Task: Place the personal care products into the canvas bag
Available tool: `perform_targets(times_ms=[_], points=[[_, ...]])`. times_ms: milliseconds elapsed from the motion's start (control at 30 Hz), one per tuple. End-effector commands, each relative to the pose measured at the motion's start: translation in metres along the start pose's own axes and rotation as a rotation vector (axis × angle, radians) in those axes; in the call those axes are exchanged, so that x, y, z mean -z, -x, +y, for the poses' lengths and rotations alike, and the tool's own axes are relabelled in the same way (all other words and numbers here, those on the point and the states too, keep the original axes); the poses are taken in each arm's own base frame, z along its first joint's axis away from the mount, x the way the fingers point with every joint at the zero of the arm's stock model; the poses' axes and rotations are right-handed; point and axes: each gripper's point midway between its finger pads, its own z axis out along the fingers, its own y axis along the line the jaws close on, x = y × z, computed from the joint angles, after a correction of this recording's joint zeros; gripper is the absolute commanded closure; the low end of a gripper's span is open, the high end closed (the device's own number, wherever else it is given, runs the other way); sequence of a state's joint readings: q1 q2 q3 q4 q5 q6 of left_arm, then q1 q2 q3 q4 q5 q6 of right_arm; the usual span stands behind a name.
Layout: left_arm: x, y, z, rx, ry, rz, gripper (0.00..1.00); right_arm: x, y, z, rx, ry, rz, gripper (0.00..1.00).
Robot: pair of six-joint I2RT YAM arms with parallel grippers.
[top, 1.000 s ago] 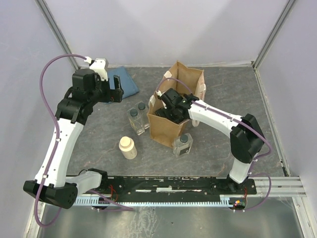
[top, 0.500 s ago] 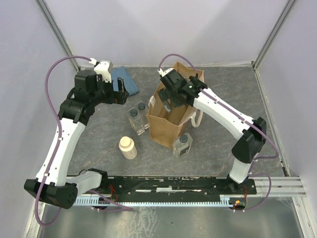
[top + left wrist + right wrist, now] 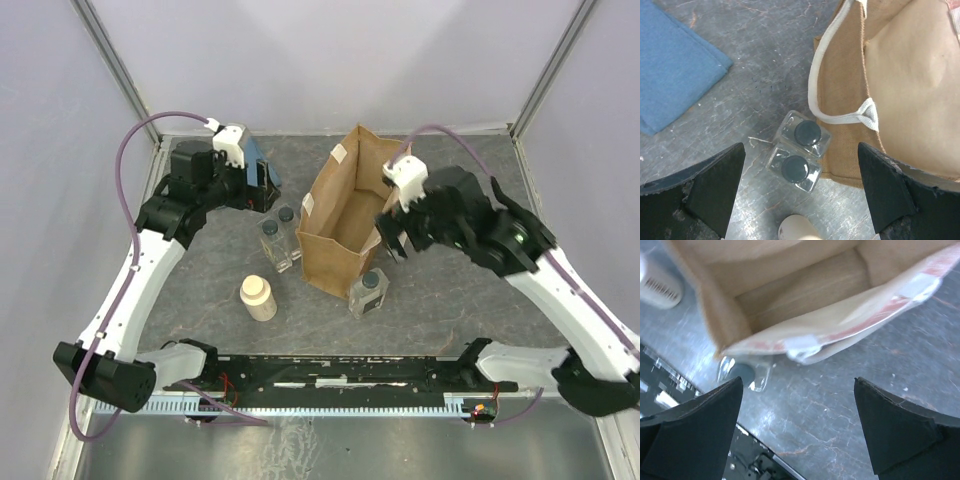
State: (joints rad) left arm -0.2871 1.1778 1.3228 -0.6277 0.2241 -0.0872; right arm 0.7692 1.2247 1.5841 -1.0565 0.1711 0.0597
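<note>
Third clear bottle [image 3: 368, 293] sharp overhead; probably the right-wrist blur

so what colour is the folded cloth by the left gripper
Plain blue; the cloth shows best in the left wrist view.

Four bottles [image 3: 270, 241] stand beside the upright canvas bag [image 3: 328, 262].

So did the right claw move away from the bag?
Yes. The right gripper was over the bag's opening a second ago; now it sits outside, beside the bag's right side.
</note>
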Motion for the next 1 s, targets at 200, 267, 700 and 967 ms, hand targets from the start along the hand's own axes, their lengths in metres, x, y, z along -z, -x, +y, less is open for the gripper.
perform_targets(times_ms=[200, 267, 700, 967], points=[[-0.010, 0.015, -0.012, -0.011, -0.024, -0.051, 0.00, -0.002, -0.082, 0.064, 0.304, 0.444, 0.029, 0.00], [-0.009, 0.014, -0.010, -0.019, -0.017, -0.048, 0.00, -0.004, -0.089, 0.069, 0.346, 0.484, 0.014, 0.00], [-0.010, 0.005, -0.006, -0.025, -0.002, -0.027, 0.00, -0.024, -0.098, 0.088, 0.592, 0.584, -0.197, 0.00], [-0.009, 0.002, -0.006, -0.026, 0.000, -0.029, 0.00, -0.049, -0.099, 0.085, 0.614, 0.529, -0.233, 0.00]])
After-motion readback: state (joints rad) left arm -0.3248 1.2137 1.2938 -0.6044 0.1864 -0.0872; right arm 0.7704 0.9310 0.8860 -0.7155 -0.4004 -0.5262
